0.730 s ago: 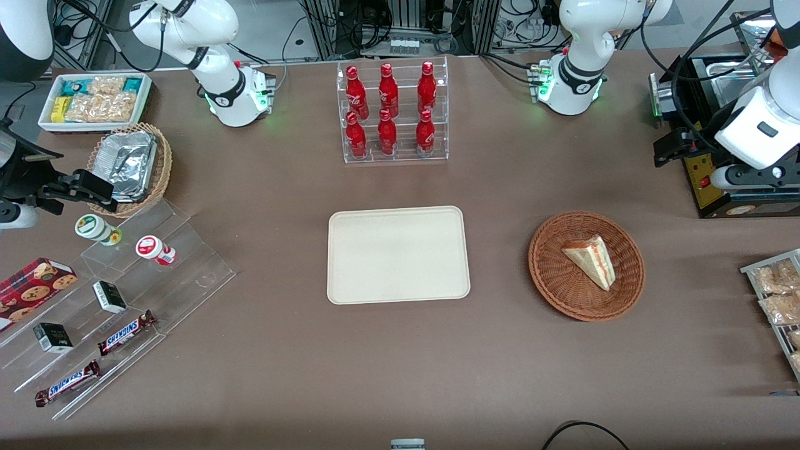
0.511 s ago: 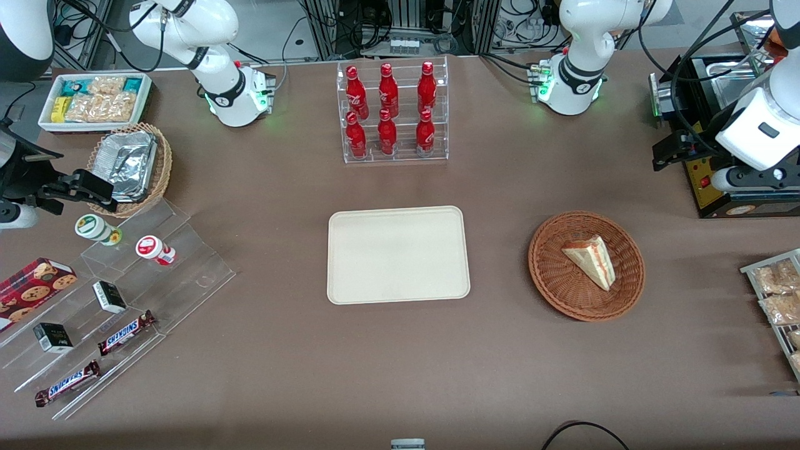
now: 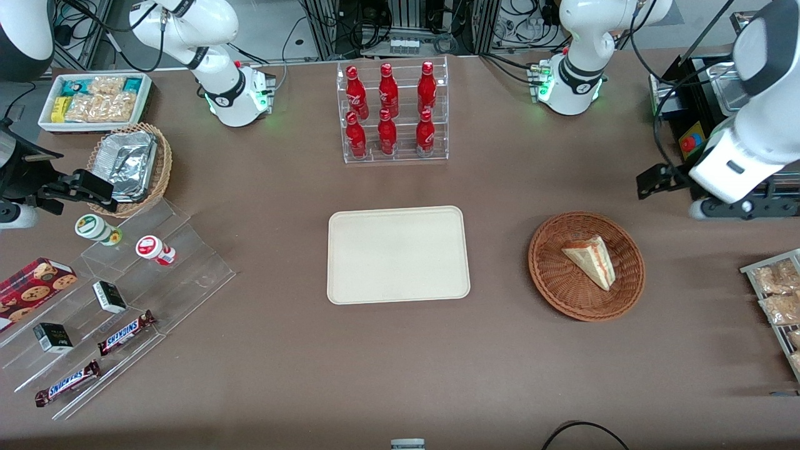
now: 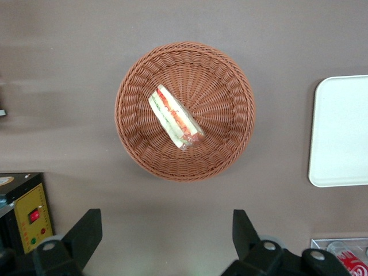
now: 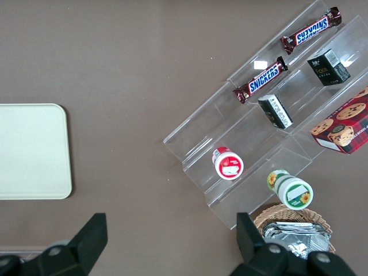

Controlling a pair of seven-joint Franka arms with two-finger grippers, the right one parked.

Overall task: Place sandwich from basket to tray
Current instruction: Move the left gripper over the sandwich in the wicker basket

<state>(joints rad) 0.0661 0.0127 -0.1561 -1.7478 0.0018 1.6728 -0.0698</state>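
The sandwich [image 3: 590, 260] [image 4: 174, 118], a pale wedge with red, orange and green filling, lies in the reddish-brown wicker basket [image 3: 549, 275] [image 4: 225, 86]. The cream tray [image 3: 398, 254] [image 4: 342, 138] sits bare at the table's middle, beside the basket. My left gripper [image 3: 654, 180] [image 4: 167, 223] hangs high in the air, farther from the front camera than the basket and a little toward the working arm's end. It is open, its fingers wide apart with nothing between them.
A clear rack of red bottles [image 3: 390, 112] stands farther back than the tray. A black control box [image 3: 694, 134] [image 4: 26, 213] is near the gripper. Bagged snacks [image 3: 775, 294] lie at the working arm's end. Stepped acrylic shelves [image 3: 125, 300] with snacks stand toward the parked arm's end.
The left arm has swung farther over the black box, carrying the gripper nearer the front camera and closer to the basket. Sandwich, basket and tray have not moved.
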